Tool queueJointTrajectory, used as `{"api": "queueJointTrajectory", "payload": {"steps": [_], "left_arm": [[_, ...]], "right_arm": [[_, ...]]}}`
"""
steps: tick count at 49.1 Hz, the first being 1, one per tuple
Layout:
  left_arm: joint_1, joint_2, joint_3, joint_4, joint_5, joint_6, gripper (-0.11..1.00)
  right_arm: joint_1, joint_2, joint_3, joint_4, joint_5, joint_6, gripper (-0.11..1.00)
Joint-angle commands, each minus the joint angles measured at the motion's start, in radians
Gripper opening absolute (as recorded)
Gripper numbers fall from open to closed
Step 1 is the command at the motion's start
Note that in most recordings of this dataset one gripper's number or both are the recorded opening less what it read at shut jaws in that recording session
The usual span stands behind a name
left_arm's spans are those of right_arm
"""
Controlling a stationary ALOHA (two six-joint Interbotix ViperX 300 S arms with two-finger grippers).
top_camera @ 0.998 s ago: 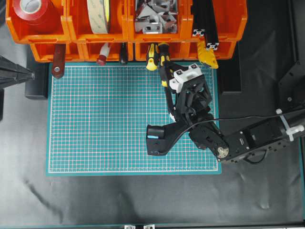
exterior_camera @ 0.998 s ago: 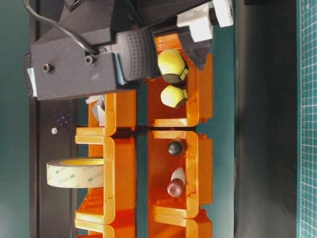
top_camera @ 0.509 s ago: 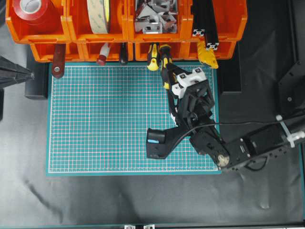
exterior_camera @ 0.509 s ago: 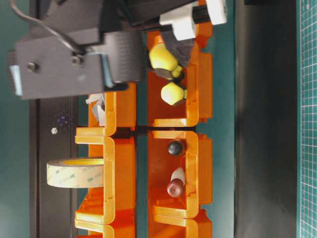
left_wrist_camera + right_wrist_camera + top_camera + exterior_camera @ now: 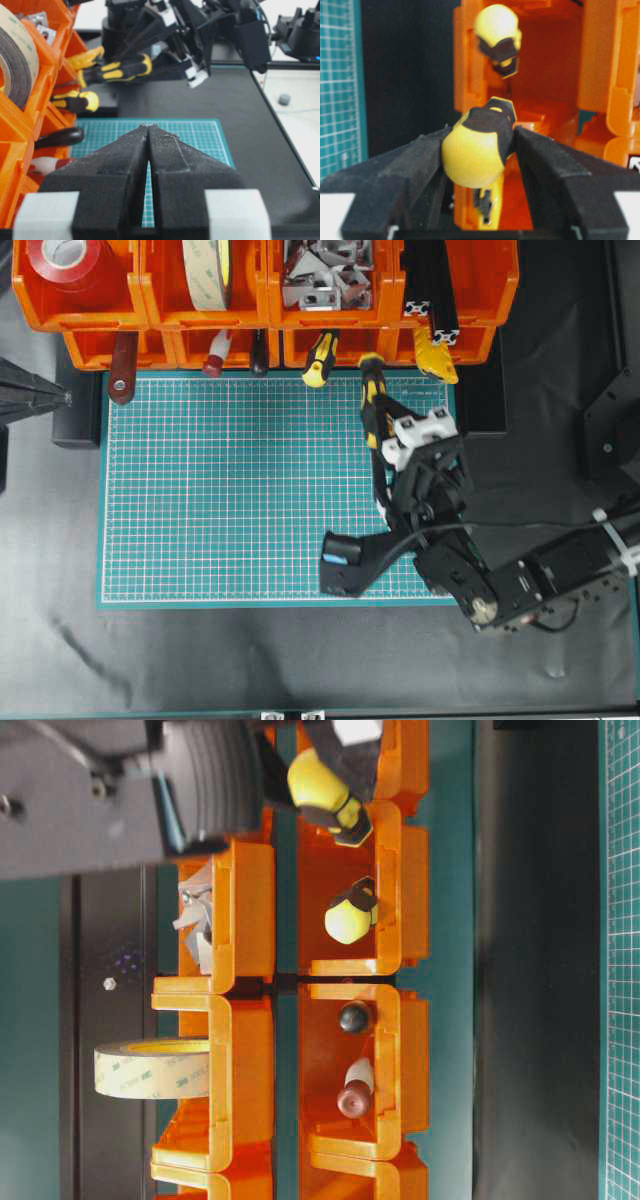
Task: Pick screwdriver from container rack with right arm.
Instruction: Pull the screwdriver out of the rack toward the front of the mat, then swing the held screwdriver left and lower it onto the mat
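Over the mat [image 5: 240,490], right gripper [image 5: 385,425] grips screwdriver [image 5: 373,395] (handle); mid-extraction — next, lift w/o snagging rack [image 5: 260,345].

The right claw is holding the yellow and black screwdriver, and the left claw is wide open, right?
Not quite. The left claw is shut, its fingers pressed together, as the left wrist view shows. The right claw does hold the yellow-and-black screwdriver.
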Motion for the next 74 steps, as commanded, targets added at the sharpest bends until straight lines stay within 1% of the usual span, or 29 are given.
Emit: {"api": "queueJointTrajectory", "payload": {"steps": [1, 9, 17, 22, 26, 34, 38, 43, 51, 58, 62, 67, 74], "left_arm": [[-0.002, 0.003, -0.012, 0.002, -0.005, -0.003, 0.0], [-0.002, 0.003, -0.012, 0.002, -0.005, -0.003, 0.0], [0.0, 0.002, -0.011, 0.003, -0.003, -0.003, 0.0], [0.0, -0.003, -0.012, 0.002, 0.003, -0.003, 0.0], [-0.002, -0.005, -0.012, 0.002, 0.011, -0.003, 0.0], [-0.002, -0.021, -0.017, 0.002, 0.032, -0.008, 0.0], [-0.002, -0.032, -0.02, 0.002, 0.046, -0.017, 0.0], [-0.002, -0.046, -0.023, 0.002, 0.063, -0.026, 0.0], [-0.002, -0.055, -0.025, 0.002, 0.084, -0.04, 0.0], [-0.002, -0.055, -0.025, 0.003, 0.084, -0.054, 0.0], [-0.002, -0.054, -0.025, 0.002, 0.084, -0.055, 0.0], [-0.002, -0.055, -0.026, 0.002, 0.084, -0.057, 0.0], [-0.002, -0.058, -0.028, 0.003, 0.084, -0.057, 0.0]], "right_arm": [[0.029, -0.018, -0.021, 0.012, 0.037, 0.002, 0.42], [0.081, -0.02, -0.049, 0.023, 0.133, -0.006, 0.42], [0.153, -0.014, -0.121, 0.025, 0.253, -0.032, 0.42], [0.204, -0.011, -0.158, 0.025, 0.296, -0.064, 0.42], [0.259, -0.003, -0.19, 0.025, 0.31, -0.109, 0.42], [0.354, 0.026, -0.267, 0.026, 0.354, -0.17, 0.42], [0.391, 0.048, -0.318, 0.026, 0.376, -0.212, 0.42], [0.422, 0.072, -0.365, 0.026, 0.383, -0.242, 0.42], [0.434, 0.091, -0.403, 0.026, 0.379, -0.258, 0.42], [0.436, 0.097, -0.399, 0.026, 0.347, -0.275, 0.42], [0.431, 0.106, -0.383, 0.026, 0.285, -0.285, 0.42], [0.426, 0.121, -0.351, 0.026, 0.178, -0.298, 0.42], [0.405, 0.137, -0.288, 0.026, 0.058, -0.29, 0.41]]}}
